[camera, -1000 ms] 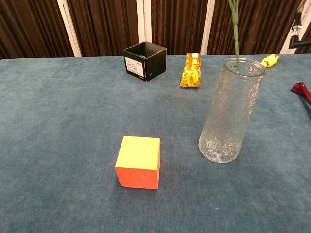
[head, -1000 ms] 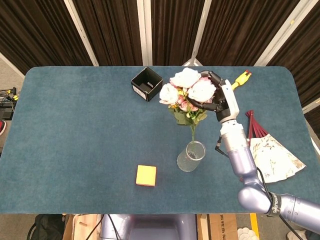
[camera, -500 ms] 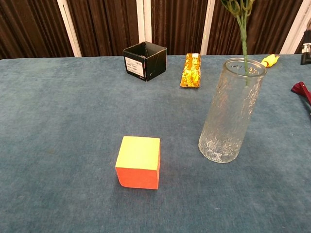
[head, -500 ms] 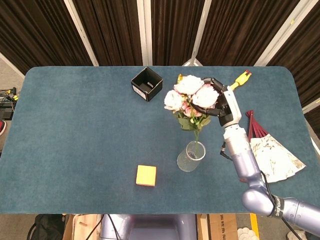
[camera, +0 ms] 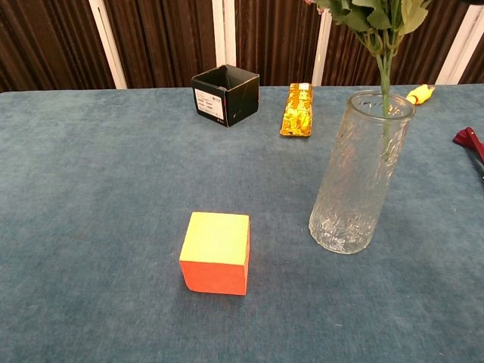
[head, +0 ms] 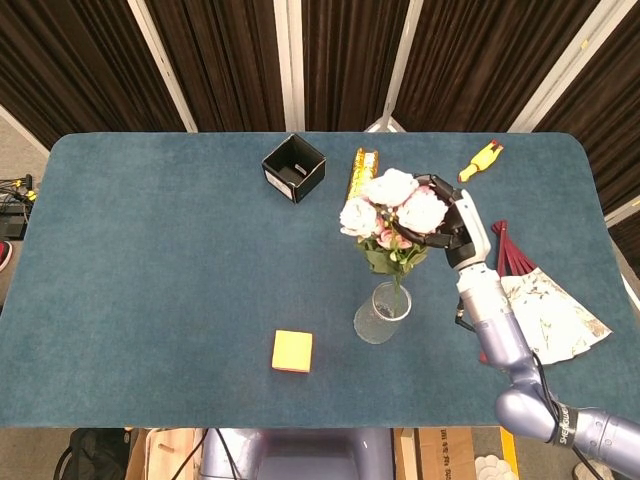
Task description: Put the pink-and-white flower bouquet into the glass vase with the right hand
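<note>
The pink-and-white flower bouquet [head: 393,212] hangs upright over the glass vase [head: 381,314], held near its blooms by my right hand [head: 452,226]. Its green stem [camera: 386,83] passes through the vase's mouth and reaches partway down inside the glass vase [camera: 360,175]. In the chest view only the leaves and stem show at the top edge, and the right hand is out of frame there. The vase stands upright on the blue table. My left hand appears in neither view.
An orange-and-yellow cube [head: 292,351] lies left of the vase. A black open box [head: 294,167], a gold packet [head: 360,171] and a yellow toy [head: 479,159] sit toward the table's far side. An open fan [head: 541,300] lies at the right edge.
The right hand has lowered the bouquet and shifted it toward the near side; the stem has gone from just above the vase's rim to partway down inside it.
</note>
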